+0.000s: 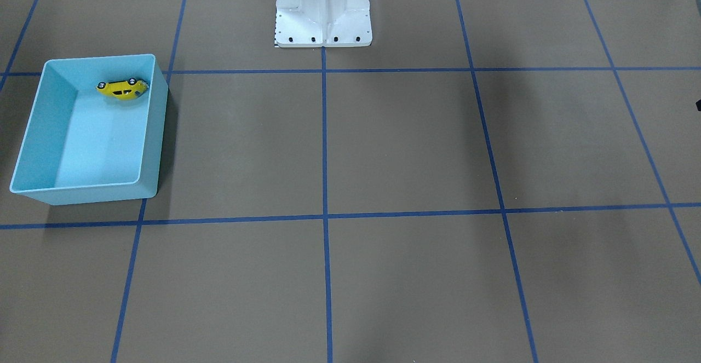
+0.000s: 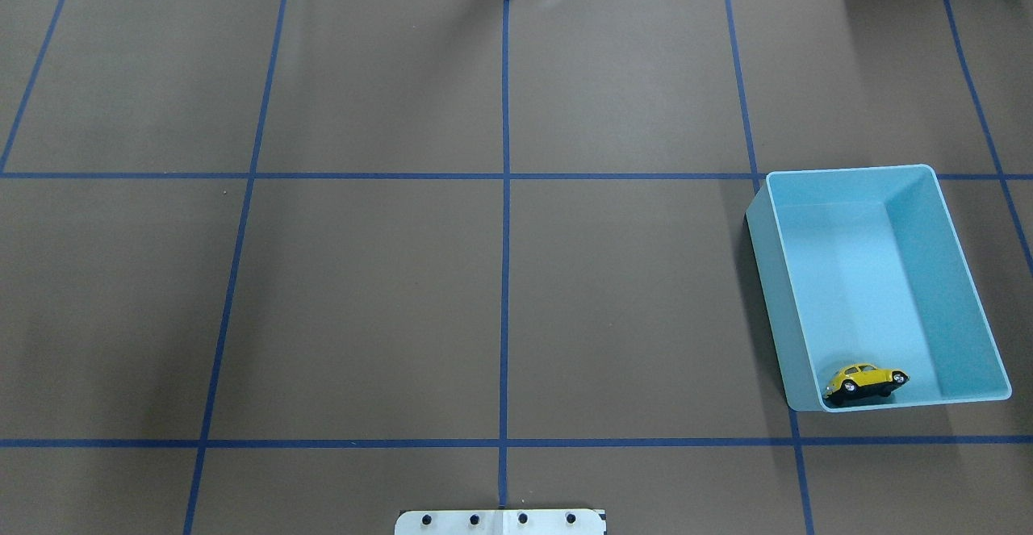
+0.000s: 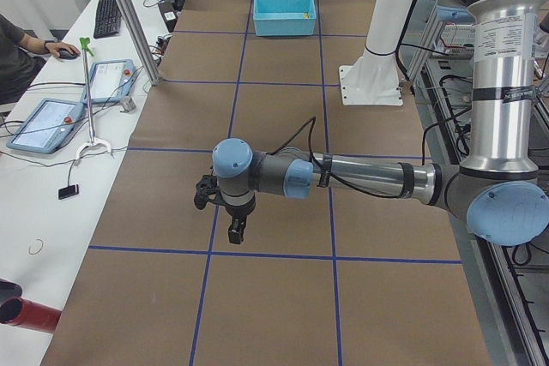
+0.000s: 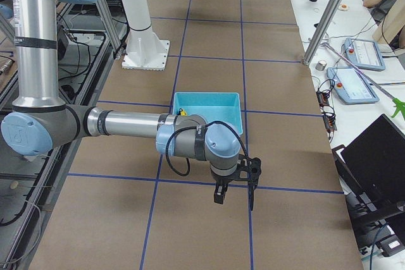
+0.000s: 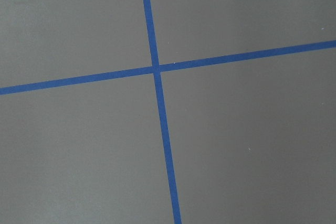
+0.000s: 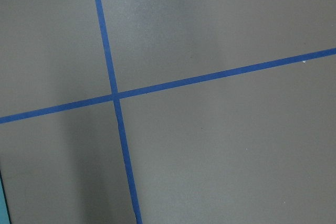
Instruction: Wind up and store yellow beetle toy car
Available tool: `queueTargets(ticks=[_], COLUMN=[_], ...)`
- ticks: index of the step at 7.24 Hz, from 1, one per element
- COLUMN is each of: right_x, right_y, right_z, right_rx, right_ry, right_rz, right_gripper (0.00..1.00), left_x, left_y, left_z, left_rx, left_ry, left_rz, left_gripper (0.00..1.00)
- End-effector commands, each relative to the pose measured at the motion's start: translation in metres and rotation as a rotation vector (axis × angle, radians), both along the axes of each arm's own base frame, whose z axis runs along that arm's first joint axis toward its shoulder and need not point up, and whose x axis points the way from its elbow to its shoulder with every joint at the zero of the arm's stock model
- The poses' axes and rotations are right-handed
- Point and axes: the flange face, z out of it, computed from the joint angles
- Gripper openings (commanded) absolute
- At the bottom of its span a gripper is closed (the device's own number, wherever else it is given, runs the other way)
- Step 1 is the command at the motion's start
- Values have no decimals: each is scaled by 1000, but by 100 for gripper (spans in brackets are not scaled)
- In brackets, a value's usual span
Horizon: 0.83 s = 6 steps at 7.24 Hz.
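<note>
Brown tabletop (image 2: 363,293) holds a blue bin (image 2: 776,277), yellow car (image 2: 865,380) inside (robot-side corner); whether the left hand (image 3: 219,216) or right hand (image 4: 234,202) is apart, I cannot tell.

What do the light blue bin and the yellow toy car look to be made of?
The light blue bin: probably moulded plastic, going by its smooth, uniform walls and rounded corners. The yellow beetle toy car: glossy, bright shell with dark wheels; metal or plastic, cannot tell.

Silver tube links on the left arm (image 3: 369,179), light blue caps at every joint, black cable looping alongside. Right arm (image 4: 126,123) matches, its right gripper (image 4: 234,195) black. White pedestal (image 1: 323,7), black screws (image 1: 313,39) along its foot.
</note>
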Motion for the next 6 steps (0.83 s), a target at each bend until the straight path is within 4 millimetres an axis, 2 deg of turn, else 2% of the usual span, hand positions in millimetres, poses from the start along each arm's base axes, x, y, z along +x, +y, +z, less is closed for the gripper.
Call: queueTargets(ticks=[1, 4, 6], right_x=[-1, -1, -2], right_y=[-1, 1, 5], right_z=[-3, -5, -5], right_rx=[-11, -8, -8], right_ry=[-18, -18, -18], right_rz=[1, 1, 0], right_gripper=[100, 100, 100], left_x=[0, 1, 1], left_y=[-1, -5, -3], left_z=[-2, -8, -5], left_rx=[7, 21, 11], left_ry=[3, 10, 11], left_rz=[2, 4, 3], left_gripper=[100, 100, 100])
